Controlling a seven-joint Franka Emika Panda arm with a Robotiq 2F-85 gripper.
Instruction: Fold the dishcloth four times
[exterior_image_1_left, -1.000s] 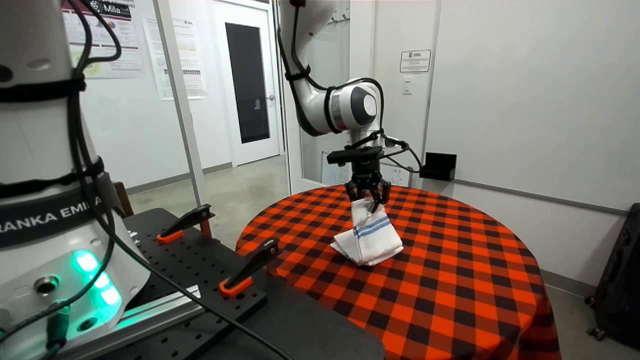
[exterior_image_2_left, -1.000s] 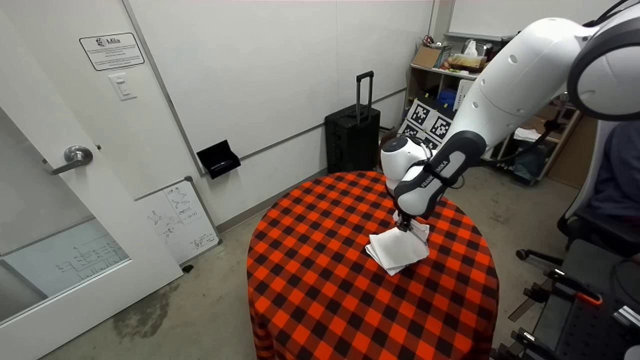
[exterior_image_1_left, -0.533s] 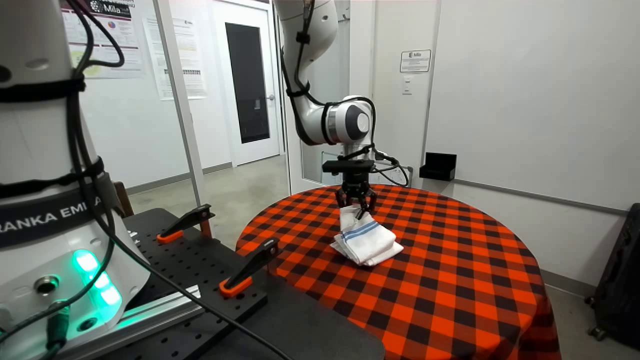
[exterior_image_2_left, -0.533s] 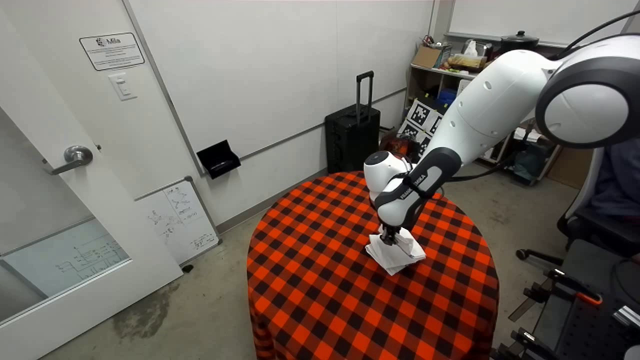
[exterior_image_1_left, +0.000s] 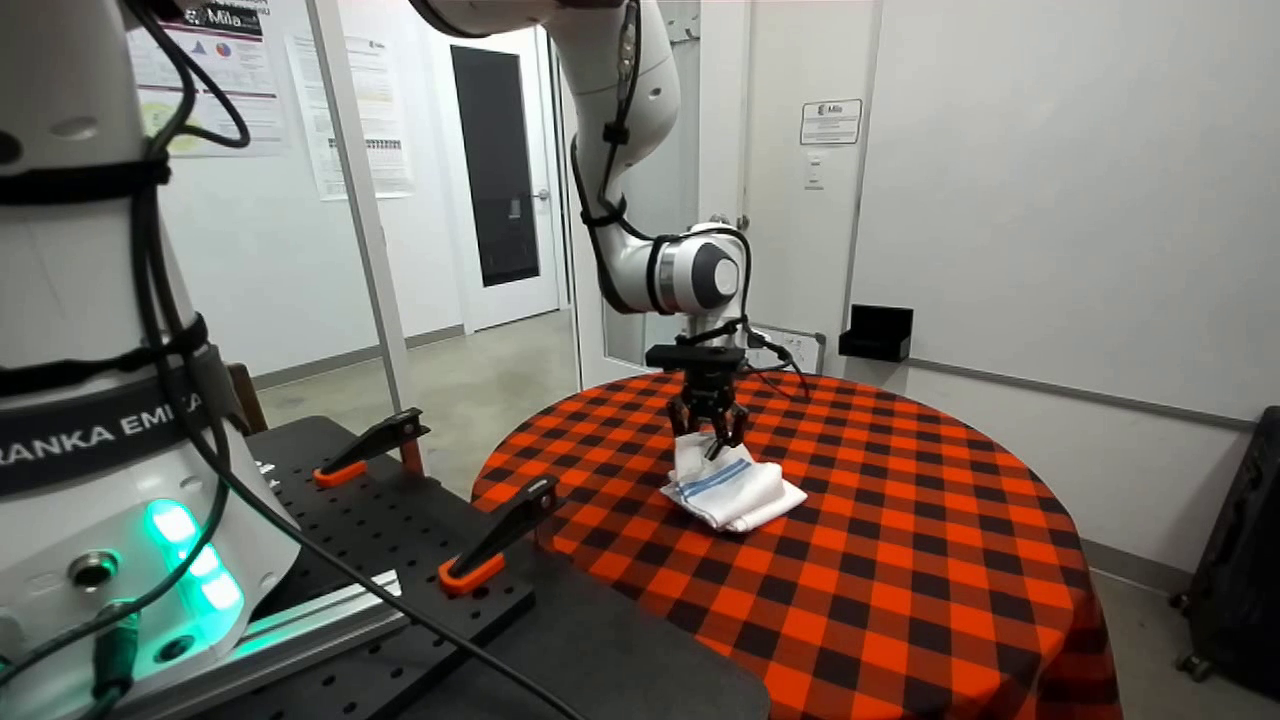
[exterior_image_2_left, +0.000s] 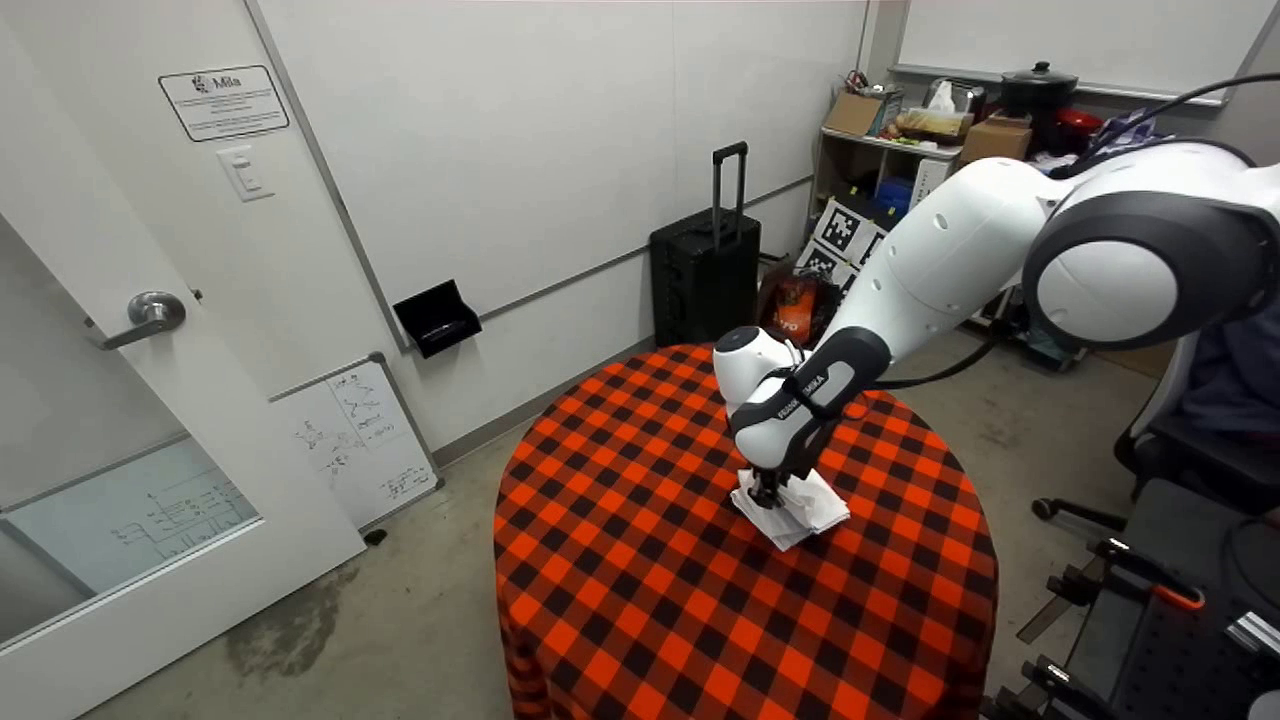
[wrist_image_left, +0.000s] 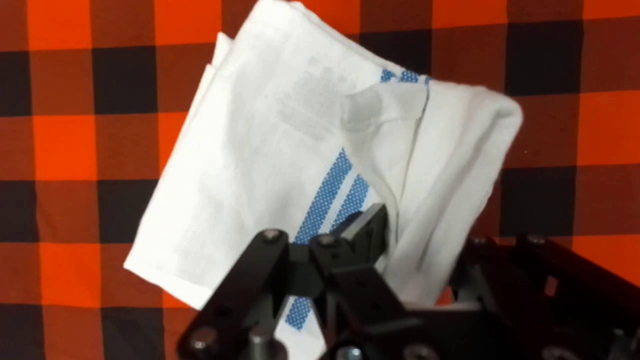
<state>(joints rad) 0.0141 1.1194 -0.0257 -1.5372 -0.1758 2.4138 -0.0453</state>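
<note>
Dishcloth (wrist_image_left: 280, 165): part-folded, approx. mid desk (exterior_image_2_left: 620, 560), w/ blue stripes showing & one portion lifted off the stack. End effector (wrist_image_left: 395, 240): clamped on that lifted fabric, pointing down; one tip hidden by fabric in wrist view. Step in hand (est.): laying a fold over. Proc.: lower until fabric meets stack, align edges, release at min. ht., retract vert. Caution: early release or sideways exit may drag layers & reopen fold.

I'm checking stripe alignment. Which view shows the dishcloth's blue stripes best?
The wrist view: the blue stripes are largest there, partly hidden by the jaws. In an exterior view, the blue stripes look small; in an exterior view, the dishcloth shows none discernible.
</note>
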